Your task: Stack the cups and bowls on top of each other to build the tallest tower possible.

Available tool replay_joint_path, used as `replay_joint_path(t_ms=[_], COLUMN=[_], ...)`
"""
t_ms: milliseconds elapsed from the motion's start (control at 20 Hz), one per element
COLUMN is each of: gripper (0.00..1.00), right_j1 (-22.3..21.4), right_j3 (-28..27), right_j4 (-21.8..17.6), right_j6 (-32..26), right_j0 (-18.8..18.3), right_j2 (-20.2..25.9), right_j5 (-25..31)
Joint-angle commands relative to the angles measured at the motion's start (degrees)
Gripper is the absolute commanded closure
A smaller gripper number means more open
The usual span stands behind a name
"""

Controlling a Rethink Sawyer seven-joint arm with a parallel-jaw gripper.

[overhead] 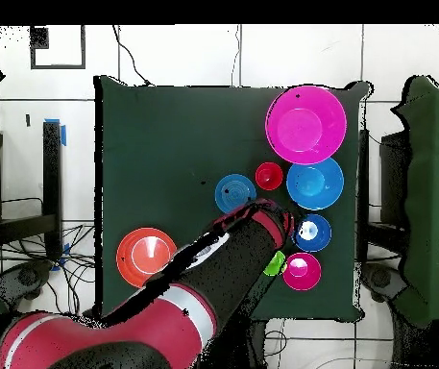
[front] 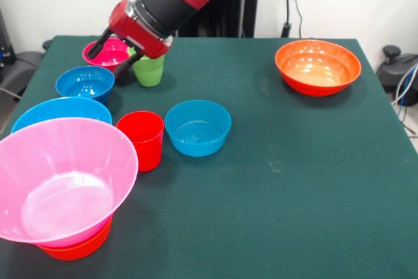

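Note:
My gripper is open at the table's far left, its two black fingers spread beside the small blue bowl. I cannot tell whether they touch it. The light green cup stands right beside the small magenta bowl. The red cup stands between a blue bowl and the large light blue bowl. The small blue bowl is near the magenta one. The tower is the huge hot-pink bowl resting on an orange bowl. A second orange bowl stands alone. No purple bowl shows.
The bowls and cups crowd one side of the dark green table. In the overhead view the arm covers part of the green cup, next to the magenta bowl. Cables and chairs surround the table.

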Motion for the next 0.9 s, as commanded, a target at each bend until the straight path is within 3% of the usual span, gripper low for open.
replay_joint_path(t_ms=[50,900], gripper=[0.00,0.00], right_j1=[6.4,11.8], right_j3=[-2.2,-4.1], right_j4=[0.5,5.0], right_j6=[9.3,12.1], right_j0=[1.9,3.1], right_j2=[2.9,1.9], right_j5=[-5.5,-9.7])
